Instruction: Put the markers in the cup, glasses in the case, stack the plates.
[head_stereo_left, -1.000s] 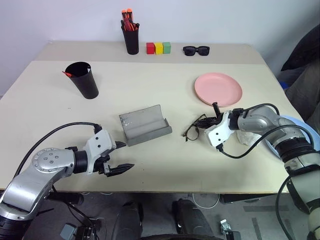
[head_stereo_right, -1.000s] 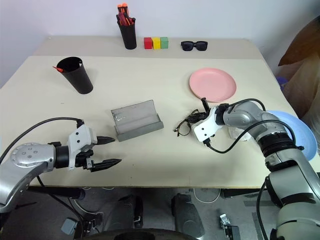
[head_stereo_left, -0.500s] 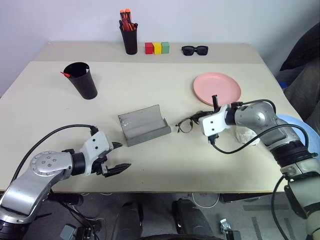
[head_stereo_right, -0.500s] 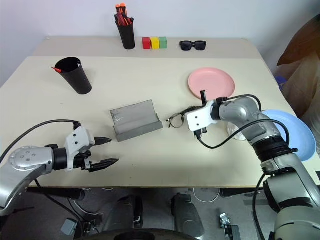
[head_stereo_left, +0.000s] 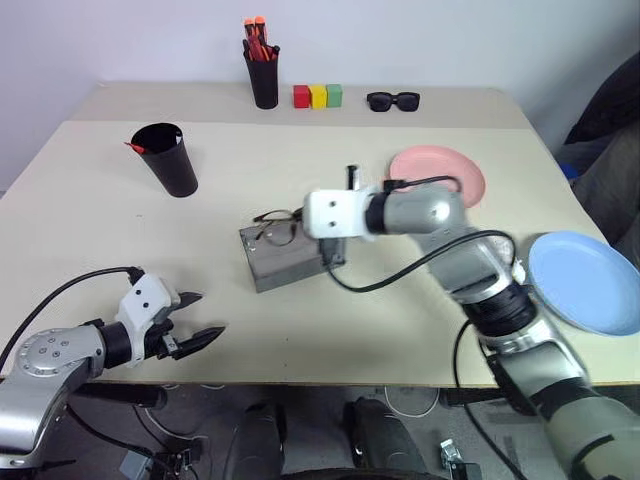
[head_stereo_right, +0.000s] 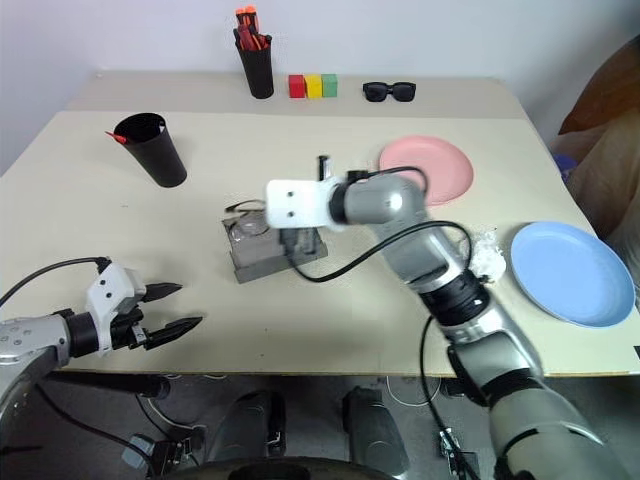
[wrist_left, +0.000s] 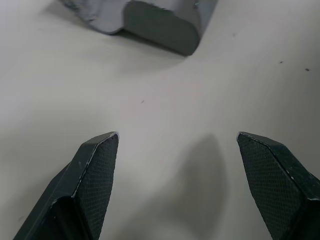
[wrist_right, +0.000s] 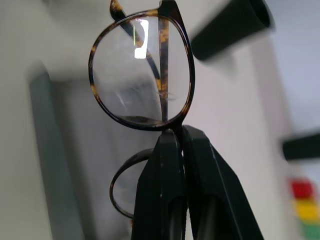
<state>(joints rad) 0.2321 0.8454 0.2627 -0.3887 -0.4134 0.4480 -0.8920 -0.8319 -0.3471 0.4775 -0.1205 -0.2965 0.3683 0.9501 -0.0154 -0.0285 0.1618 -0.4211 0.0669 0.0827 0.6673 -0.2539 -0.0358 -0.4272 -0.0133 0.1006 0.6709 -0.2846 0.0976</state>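
Over the middle of the table (head_stereo_left: 420, 330), the right gripper (wrist_right: 172, 137) hangs just above the open grey case (head_stereo_left: 283, 256), its two black fingers (wrist_right: 165, 190) pinched tight on the bridge of the glasses (head_stereo_left: 276, 225). The wire frame sticks out past the fingertips toward the robot's left, one round lens above the other in the right wrist view, with the case's grey inside blurred behind them. The glasses are off the table, above the case's raised lid.

Near the front edge on the robot's left, the left gripper (head_stereo_left: 193, 322) hovers low above bare table, fingers (wrist_left: 95, 175) spread wide with nothing between them; the left wrist view shows a rounded end of the case beyond the tips.

The black cup (head_stereo_left: 165, 159) stands upright well to the left and farther back, a red marker (head_stereo_left: 133, 148) poking over its rim. The salmon pink plate (head_stereo_left: 445, 170) lies behind the right arm, and the light blue plate (head_stereo_left: 583, 281) sits apart from it at the table's right edge. Along the back are a pen pot (head_stereo_left: 263, 75), three coloured blocks (head_stereo_left: 317, 96) and black sunglasses (head_stereo_left: 392, 101).
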